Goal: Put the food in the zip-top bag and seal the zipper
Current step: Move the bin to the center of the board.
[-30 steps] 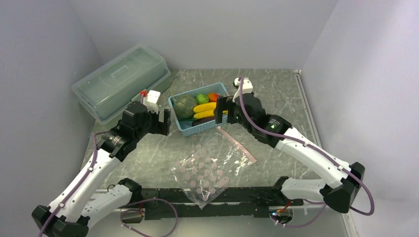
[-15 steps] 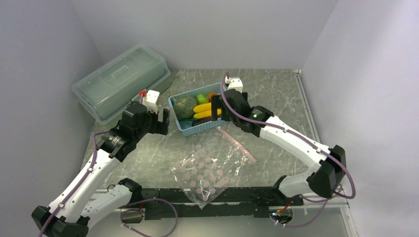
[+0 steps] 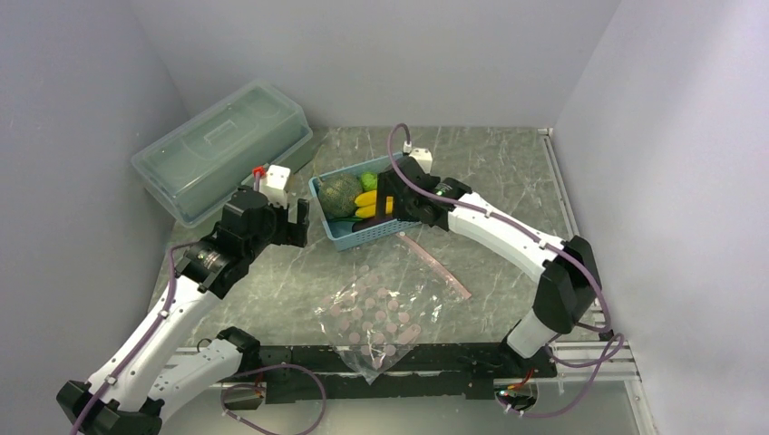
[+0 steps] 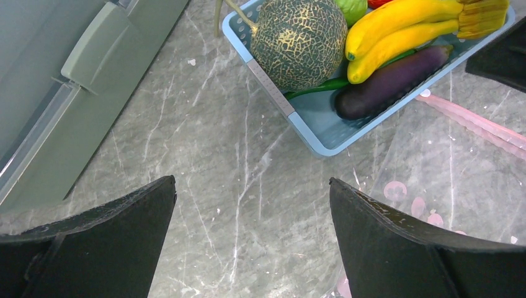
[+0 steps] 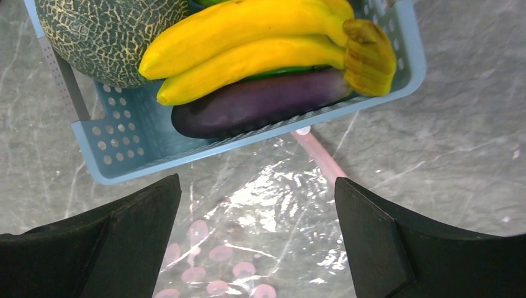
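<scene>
**A:** Starting with the right gripper [image 5: 255,181]: spread wide, pinching nothing, poised above the near wall of the light-blue basket [image 5: 118,149].

**B:** Same for the left gripper [image 4: 251,181]?

**A:** Yes. Spread wide too, holding nothing, hovering over the bare marble table [image 4: 205,155] just left of the basket, not far from the translucent lidded box [image 3: 218,149].

**B:** And the food?

**A:** All in the basket. Yellow bananas [image 5: 248,37] alongside a purple eggplant [image 5: 260,102], with a netted green melon [image 4: 301,40] at the left end. Small bright-green ball [image 3: 369,179] behind them (barely showing in the wrist views).

**B:** Whereabouts for the zip-top bag [image 3: 381,308]?

**A:** Lying flat on the table just in front of the basket, between the two arms. Pink zipper [image 3: 435,265] along its right edge, one end close to the basket's near wall. Sealed or not, cannot tell.
</scene>
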Action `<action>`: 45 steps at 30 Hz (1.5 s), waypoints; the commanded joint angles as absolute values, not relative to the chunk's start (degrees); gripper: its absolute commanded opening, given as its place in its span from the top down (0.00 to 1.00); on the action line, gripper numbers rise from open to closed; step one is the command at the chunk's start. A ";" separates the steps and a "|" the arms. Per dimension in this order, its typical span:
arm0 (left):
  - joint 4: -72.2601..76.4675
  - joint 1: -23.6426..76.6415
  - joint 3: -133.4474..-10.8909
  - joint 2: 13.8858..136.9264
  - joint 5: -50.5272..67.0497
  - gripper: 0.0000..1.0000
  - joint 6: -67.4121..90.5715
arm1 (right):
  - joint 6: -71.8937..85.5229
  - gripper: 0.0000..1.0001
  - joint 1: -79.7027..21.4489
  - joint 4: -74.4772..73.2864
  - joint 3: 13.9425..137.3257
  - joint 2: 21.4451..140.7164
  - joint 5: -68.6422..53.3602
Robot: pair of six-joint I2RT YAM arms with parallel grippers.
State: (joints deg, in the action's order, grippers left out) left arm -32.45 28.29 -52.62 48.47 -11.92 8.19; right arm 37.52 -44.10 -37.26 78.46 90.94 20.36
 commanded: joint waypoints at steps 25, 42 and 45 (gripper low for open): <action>-31.94 28.47 -52.55 43.89 -9.61 0.01 8.21 | 65.11 0.26 -41.72 -43.77 85.59 103.58 17.16; -31.88 28.47 -52.29 42.28 -8.08 0.01 8.43 | 67.85 0.39 -40.69 -44.68 91.10 109.44 16.34; -31.78 28.48 -52.29 42.26 -7.89 0.01 8.49 | 68.48 0.43 -40.69 -44.29 90.85 109.93 15.92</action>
State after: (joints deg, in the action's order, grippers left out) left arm -32.47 28.29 -52.60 42.92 -8.91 8.23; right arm 66.59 -40.75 -44.10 88.53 109.16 16.16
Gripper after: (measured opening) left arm 0.988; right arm 0.592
